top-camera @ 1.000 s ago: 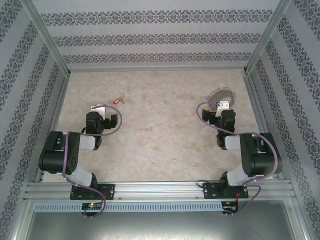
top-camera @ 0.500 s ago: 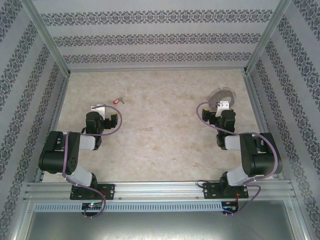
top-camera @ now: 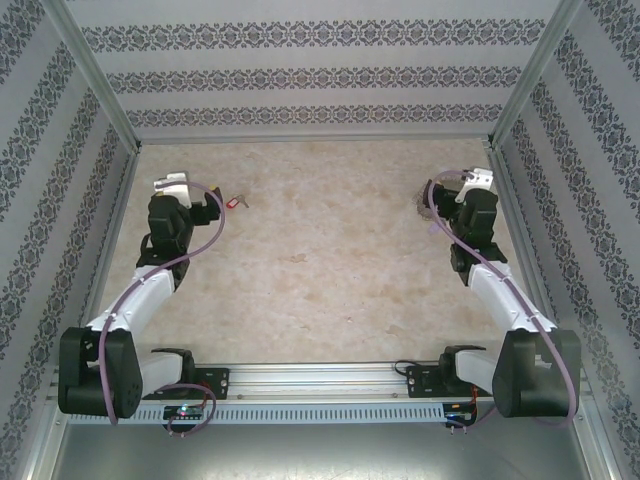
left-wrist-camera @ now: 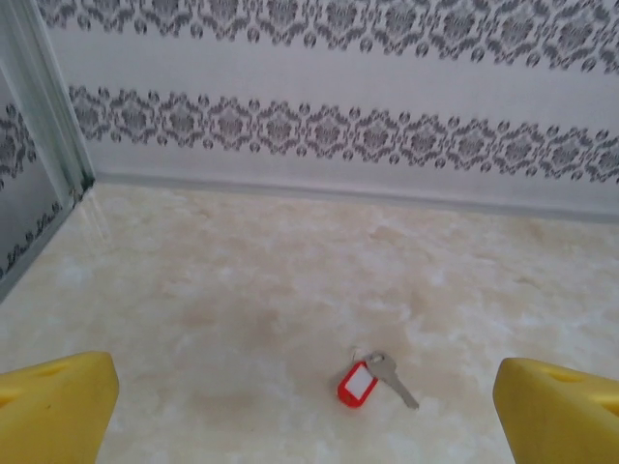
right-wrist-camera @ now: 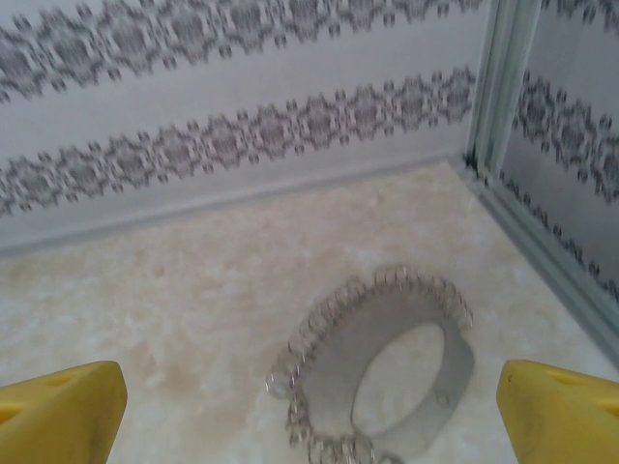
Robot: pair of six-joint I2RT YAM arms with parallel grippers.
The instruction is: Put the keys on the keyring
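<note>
Patterned wallpaper panels (top-camera: 300,70) box in a pale marbled table (top-camera: 320,270), and from where I stand nothing of the job looks done yet. One key (left-wrist-camera: 360,383) with a red tag lies flat and loose on the table, out toward ten o'clock from the table's middle as seen from above. The keyring (right-wrist-camera: 334,367) lies well apart from it, toward two o'clock near the side wall.

Over the key, the left gripper (left-wrist-camera: 309,416) hangs with its yellow fingers (left-wrist-camera: 58,406) spread wide and nothing between them; the key sits just ahead and to the right. Across the table, the right gripper (right-wrist-camera: 309,416) gapes the same way above the keyring, gripping nothing.

So I'd judge every step remains: lift the key, steady or lift the ring, bring them together and thread it on.

As for holders, the ring is the only thing I'd count as one. It carries a dense fringe of small silvery pieces round its outer edge, too fine for me to tell keys from wire.
</note>
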